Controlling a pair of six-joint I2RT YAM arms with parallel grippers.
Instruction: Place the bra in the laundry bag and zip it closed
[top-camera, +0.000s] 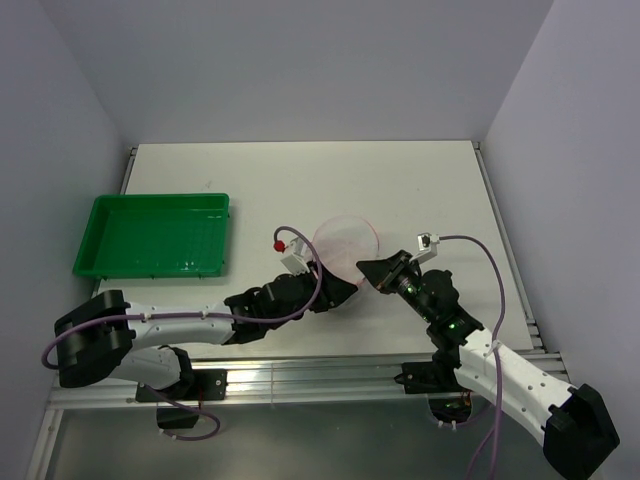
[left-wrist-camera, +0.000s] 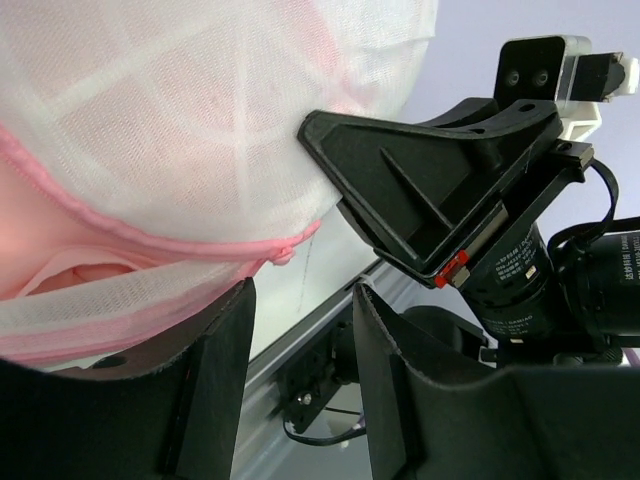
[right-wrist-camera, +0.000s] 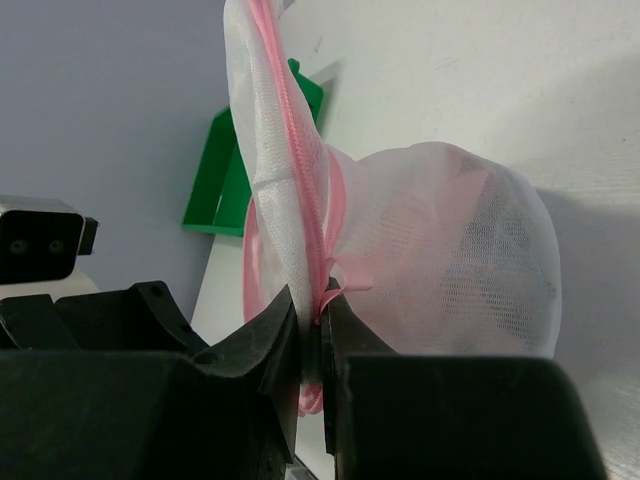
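Right wrist view catches the zipping step. The right claw (right-wrist-camera: 318, 335) is pressed together on the pink zipper trim (right-wrist-camera: 290, 160) of the laundry bag (right-wrist-camera: 450, 250). It is probably at the puller, though the tab itself is hidden between the fingers. The bag sits near the middle of the bench (top-camera: 420, 180), with the green tray (top-camera: 155, 235) well apart at its 9 o'clock. The left claw (left-wrist-camera: 302, 305) stands spread at the bag's 7 o'clock, close beneath the mesh and gripping nothing. Next, I judge, the left should take hold of the rim so the right can draw the puller round it. The mesh is translucent white, soft and bulging. A pink form (left-wrist-camera: 60, 275), likely the bra, shows inside.
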